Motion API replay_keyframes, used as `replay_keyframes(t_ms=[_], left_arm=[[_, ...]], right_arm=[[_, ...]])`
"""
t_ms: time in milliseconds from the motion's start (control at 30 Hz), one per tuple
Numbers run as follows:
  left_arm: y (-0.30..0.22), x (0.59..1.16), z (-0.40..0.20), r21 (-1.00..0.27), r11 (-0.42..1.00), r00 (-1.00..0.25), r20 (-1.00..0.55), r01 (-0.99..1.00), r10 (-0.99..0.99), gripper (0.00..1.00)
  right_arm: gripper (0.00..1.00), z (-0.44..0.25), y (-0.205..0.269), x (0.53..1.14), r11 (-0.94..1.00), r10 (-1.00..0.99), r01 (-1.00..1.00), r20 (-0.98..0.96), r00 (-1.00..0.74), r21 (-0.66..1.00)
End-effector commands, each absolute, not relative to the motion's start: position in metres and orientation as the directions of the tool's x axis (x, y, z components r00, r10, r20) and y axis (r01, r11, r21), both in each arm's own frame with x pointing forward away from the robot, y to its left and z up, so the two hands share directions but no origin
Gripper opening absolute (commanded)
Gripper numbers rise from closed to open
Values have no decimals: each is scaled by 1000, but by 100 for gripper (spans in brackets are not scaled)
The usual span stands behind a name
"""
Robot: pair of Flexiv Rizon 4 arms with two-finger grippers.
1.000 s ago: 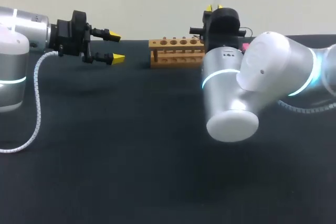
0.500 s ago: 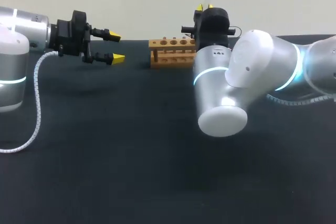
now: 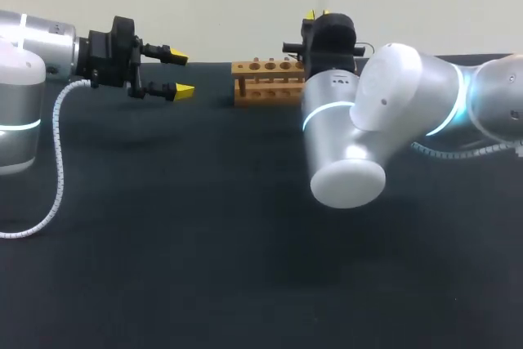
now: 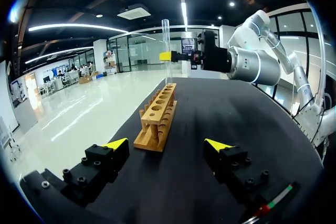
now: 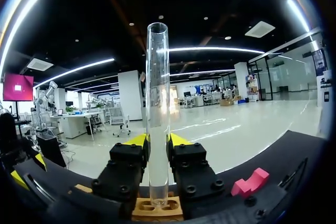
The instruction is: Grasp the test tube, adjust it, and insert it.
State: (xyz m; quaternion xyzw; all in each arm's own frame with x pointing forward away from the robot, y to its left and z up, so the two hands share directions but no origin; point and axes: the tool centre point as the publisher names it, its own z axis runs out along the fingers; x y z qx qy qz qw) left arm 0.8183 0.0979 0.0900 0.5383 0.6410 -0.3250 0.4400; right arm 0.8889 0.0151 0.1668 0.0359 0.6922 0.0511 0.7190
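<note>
The right arm [image 3: 384, 120] has been carried leftward, so the right gripper [image 5: 157, 141] is now set over the end of the wooden rack [image 3: 265, 79] rather than beside it. The table [image 3: 204, 267] lies open in front, while the rack stands near its far edge. The left gripper [image 3: 181, 73] is held wide, well apart from the rack, out of the path. The test tube [image 5: 157, 103] is clamped upright by the right gripper just above a hole, seemingly so it can be lowered straight in.
</note>
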Motion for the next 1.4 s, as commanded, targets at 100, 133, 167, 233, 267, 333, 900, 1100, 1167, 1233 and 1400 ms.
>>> replay_keyframes(t_ms=[100, 133, 167, 233, 267, 333, 900, 1100, 1167, 1233, 1400], left_arm=[[98, 818, 89, 61, 211, -31, -915, 976, 403, 100], [98, 818, 89, 61, 211, -31, -915, 976, 403, 100], [98, 818, 89, 61, 211, -31, -915, 976, 403, 100], [98, 818, 89, 61, 211, -31, -915, 976, 403, 100], [98, 818, 89, 61, 211, -31, -915, 976, 403, 100], [98, 818, 89, 61, 211, -31, -915, 976, 403, 100], [98, 818, 89, 61, 211, -31, -915, 976, 403, 100], [98, 818, 89, 61, 211, -31, -915, 976, 403, 100], [98, 818, 89, 61, 211, -31, -915, 976, 403, 100], [98, 818, 89, 61, 211, -31, -915, 976, 403, 100], [98, 818, 89, 61, 211, -31, -915, 976, 403, 100]], right_arm=[[0, 160, 10, 895, 986, 125, -120, -991, 37, 120], [0, 159, 10, 896, 985, 124, -121, -992, 36, 119], [0, 159, 10, 896, 985, 124, -122, -992, 35, 119], [0, 158, 9, 896, 986, 122, -123, -992, 35, 117], [0, 158, 9, 896, 986, 121, -122, -992, 35, 116], [0, 157, 8, 897, 986, 121, -122, -992, 34, 116], [0, 146, 2, 901, 987, 117, -111, -993, 21, 114], [0, 139, 1, 900, 987, 120, -112, -993, 5, 118], [0, 137, 1, 899, 986, 121, -113, -993, 0, 120], [0, 135, 0, 899, 986, 123, -113, -992, -7, 123], [0, 130, 0, 900, 984, 144, -107, -989, -19, 145]])
